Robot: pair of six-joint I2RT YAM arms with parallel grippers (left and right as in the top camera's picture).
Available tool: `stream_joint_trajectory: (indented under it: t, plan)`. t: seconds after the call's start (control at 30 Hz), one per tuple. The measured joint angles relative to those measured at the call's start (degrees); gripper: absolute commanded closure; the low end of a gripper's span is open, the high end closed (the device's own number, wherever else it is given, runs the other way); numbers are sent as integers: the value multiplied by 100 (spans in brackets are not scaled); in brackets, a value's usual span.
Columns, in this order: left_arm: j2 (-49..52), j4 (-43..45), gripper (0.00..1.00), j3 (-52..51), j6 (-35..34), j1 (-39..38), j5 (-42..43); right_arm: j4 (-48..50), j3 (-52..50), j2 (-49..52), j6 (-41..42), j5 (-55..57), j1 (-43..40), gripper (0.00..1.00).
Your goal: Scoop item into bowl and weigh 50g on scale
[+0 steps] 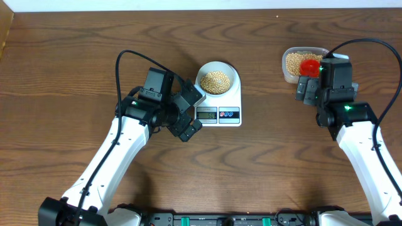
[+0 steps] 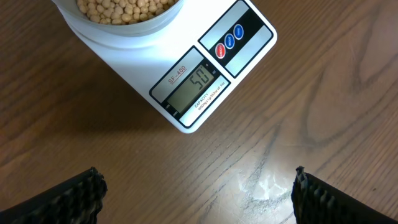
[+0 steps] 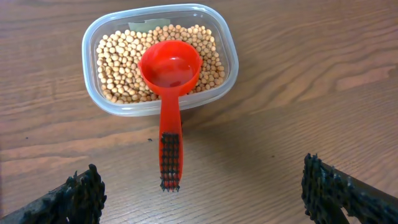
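My two grippers, left [image 2: 196,179] and right [image 3: 203,182], stand wide open and hold nothing. One bowl [image 1: 234,75] of beans [image 1: 217,82] sits on the one scale [image 1: 232,104] — its display [image 2: 194,86] reads 50. One red scoop [image 3: 169,68] rests in one clear tub [image 3: 91,93] of more beans.

The overhead camera looks straight down from well above the desk [image 1: 63,56], taking in both arms and the wood from near edge to far edge. The left wrist camera hangs close over the scale [image 2: 205,81] and bowl [image 2: 134,30] by the middle of the far edge, with the fingertips [image 2: 74,199] of the left end effector [image 2: 198,186] in its lower corners. The right wrist camera, equally near, faces the tub [image 3: 134,111] and scoop [image 3: 169,68] at the far right corner. The overhead view shares each patch with that wrist view.
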Motion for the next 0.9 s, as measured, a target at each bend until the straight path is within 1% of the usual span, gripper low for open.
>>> stream_joint_trajectory:
  t: [0.5, 0.63, 0.73, 0.9]
  plan:
    - [0, 0, 2, 0, -2, 0, 0, 0, 0, 0, 0, 0, 0, 1]
    - [0, 0, 2, 0, -120, 0, 0, 0, 0, 0, 0, 0, 0, 1]
    - [0, 4, 2, 0, -540, 0, -13, 0, 0, 0, 0, 0, 0, 1]
    - [0, 87, 2, 0, -1502, 0, -39, 0, 0, 0, 0, 0, 0, 1]
